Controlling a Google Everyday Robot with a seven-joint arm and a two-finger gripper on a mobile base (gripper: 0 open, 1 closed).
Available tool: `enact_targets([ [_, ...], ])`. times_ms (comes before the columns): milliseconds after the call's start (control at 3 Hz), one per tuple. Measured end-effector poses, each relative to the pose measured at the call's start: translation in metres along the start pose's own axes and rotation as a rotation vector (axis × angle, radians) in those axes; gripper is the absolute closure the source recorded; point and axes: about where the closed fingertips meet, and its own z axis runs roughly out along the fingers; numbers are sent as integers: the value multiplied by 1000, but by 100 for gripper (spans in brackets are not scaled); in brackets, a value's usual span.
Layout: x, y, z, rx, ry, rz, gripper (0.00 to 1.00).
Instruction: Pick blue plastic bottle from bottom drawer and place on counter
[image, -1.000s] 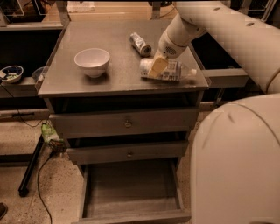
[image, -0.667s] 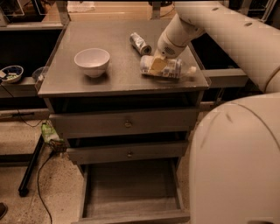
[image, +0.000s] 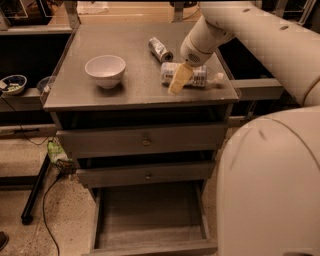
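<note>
The blue plastic bottle (image: 196, 75) lies on its side on the right part of the counter (image: 130, 92), white cap pointing right. My gripper (image: 179, 80) reaches down from the white arm at the upper right and sits over the bottle's left end, covering that part of it. The bottom drawer (image: 150, 215) stands pulled out below, and its grey floor is bare.
A shiny silver can (image: 160, 49) lies just behind the bottle. A white bowl (image: 105, 70) stands on the counter's left half. Two upper drawers (image: 145, 141) are closed. The robot's white body (image: 270, 190) fills the lower right. Cables and a black bar lie on the floor at left.
The gripper has opened fully. The bottle stays lying on the counter in about the same spot.
</note>
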Motion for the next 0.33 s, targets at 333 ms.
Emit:
enact_targets([
  [333, 0, 0, 0, 0, 0, 0, 0],
])
